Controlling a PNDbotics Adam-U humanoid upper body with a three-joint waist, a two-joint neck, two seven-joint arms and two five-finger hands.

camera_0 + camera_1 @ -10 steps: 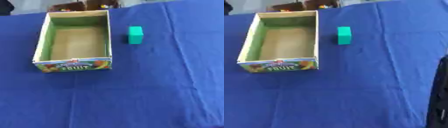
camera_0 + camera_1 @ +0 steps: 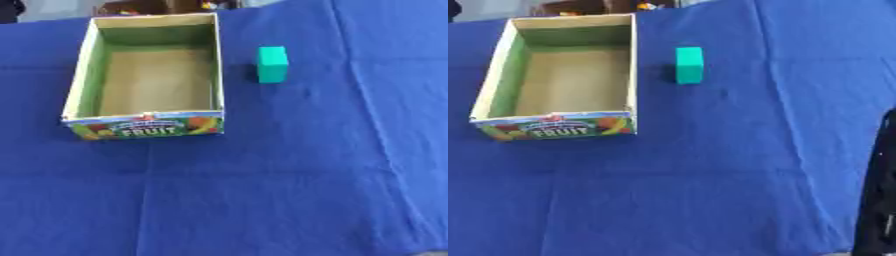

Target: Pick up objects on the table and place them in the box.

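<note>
Green block (image 2: pixel 272 63) on blue bench (image 2: pixel 289 175), just right of empty box (image 2: pixel 86 75). Right arm only at view edge; robot hand state impossible to tell. Risk: knocking block away, clipping box wall.

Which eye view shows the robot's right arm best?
The right eye view: the right arm shows as a dark strip along the right edge. The left eye view shows almost nothing of it. Neither view shows a hand.
</note>
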